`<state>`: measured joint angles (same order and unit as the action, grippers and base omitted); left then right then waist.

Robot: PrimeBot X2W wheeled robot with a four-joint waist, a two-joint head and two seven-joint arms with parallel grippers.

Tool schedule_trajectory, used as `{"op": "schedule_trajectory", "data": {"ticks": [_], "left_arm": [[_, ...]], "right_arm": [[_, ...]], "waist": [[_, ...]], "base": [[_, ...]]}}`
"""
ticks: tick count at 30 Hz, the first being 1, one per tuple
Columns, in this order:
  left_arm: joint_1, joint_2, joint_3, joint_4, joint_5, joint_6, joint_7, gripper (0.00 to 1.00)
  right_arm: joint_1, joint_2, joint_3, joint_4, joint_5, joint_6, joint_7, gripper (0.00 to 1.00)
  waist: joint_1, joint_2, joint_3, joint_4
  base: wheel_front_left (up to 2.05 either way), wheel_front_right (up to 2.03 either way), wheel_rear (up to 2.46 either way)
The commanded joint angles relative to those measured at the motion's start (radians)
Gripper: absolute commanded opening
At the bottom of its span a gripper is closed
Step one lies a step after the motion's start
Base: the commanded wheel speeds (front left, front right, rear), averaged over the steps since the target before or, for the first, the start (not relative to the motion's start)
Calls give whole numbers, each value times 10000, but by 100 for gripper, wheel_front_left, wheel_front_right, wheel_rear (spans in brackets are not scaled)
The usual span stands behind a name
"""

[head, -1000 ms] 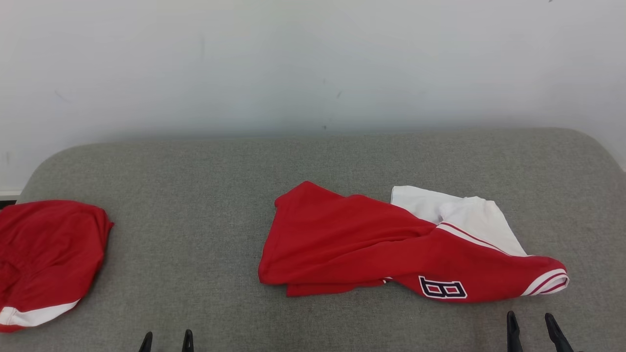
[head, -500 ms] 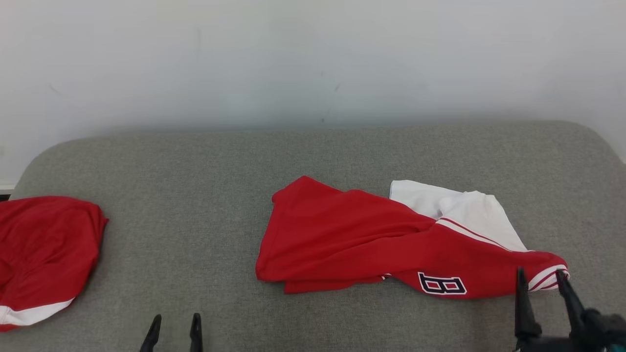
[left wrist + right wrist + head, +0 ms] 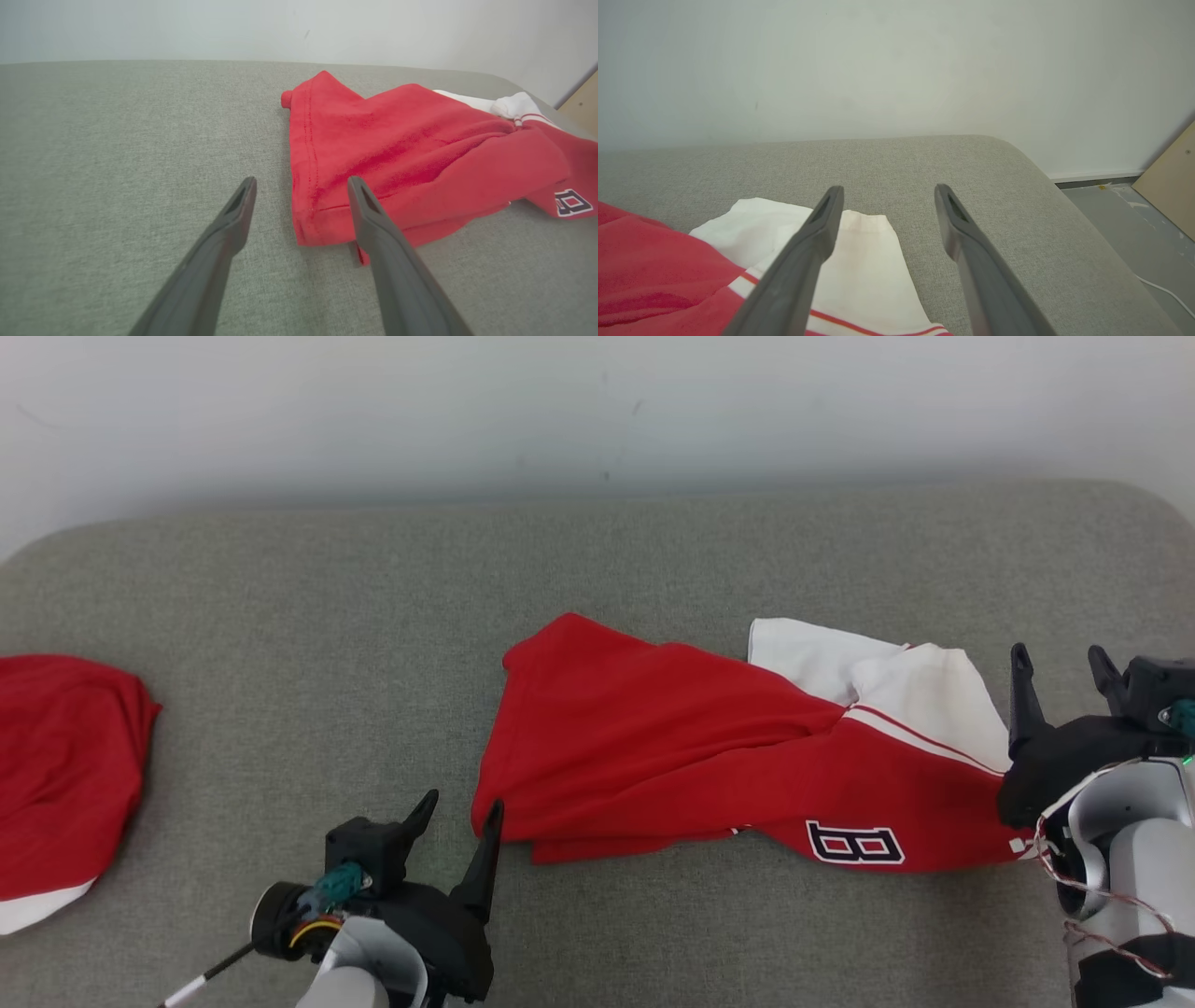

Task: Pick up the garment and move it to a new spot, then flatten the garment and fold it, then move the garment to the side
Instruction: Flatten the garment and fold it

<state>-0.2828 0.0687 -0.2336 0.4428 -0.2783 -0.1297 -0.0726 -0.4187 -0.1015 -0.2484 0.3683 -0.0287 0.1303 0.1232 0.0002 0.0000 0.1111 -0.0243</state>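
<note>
1. The garment (image 3: 709, 756), red with a white sleeve (image 3: 896, 695), lay rumpled on the grey cushion (image 3: 280, 616), a little toward 3 o'clock from the cushion's middle.
2. A dark letter patch (image 3: 854, 843) faced up near the garment's 5 o'clock edge.
3. The left gripper (image 3: 464, 800) sat at the garment's 8 o'clock corner, fingers spread wide and holding nothing. One finger overlapped the red hem; contact could not be told.
4. The right gripper (image 3: 1058, 651) stood at the garment's 3 o'clock end, just beside the white sleeve, fingers wide apart and empty.
5. A second red cloth (image 3: 65, 775) lay at the cushion's 9 o'clock edge, well apart from the garment.
6. A pale wall (image 3: 597, 401) ran behind the cushion at 12 o'clock.
</note>
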Motion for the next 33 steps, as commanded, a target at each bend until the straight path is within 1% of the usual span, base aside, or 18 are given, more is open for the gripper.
{"op": "schedule_trajectory", "data": {"ticks": [1,5,10,17,21,28,33], "left_arm": [[-403,136,-244,199,-142,13,220,100],[-1058,314,-593,576,-467,8,708,100],[-1356,475,-729,734,-679,6,939,100],[-1096,945,-1481,237,-1443,5,1223,100],[-1009,1146,-1794,-4,-1787,4,1459,100],[-1127,1174,-2014,-212,-2004,4,1720,100],[-1339,1150,-2022,-294,-2401,4,1952,100]], "right_arm": [[-331,-157,36,344,-137,9,-48,100],[-1021,-240,277,923,-191,9,-318,100],[-1433,-399,404,1540,-105,9,-714,100],[-1657,-627,432,2213,-54,9,-1075,100],[-1658,-590,423,2389,-155,9,-1207,100],[-1569,-469,476,2533,-235,9,-1312,100],[-1544,-416,574,2613,-222,9,-1378,100]], "waist": [[-2,0,667,14],[-2,0,1170,-14],[-2,0,1548,-3],[-2,0,1605,48],[-2,0,1544,56],[-2,0,1454,28],[-2,0,1387,-47]], "base": [[0,0,0],[0,0,0],[0,0,0],[0,0,0],[0,0,0],[0,0,0],[0,0,0]]}}
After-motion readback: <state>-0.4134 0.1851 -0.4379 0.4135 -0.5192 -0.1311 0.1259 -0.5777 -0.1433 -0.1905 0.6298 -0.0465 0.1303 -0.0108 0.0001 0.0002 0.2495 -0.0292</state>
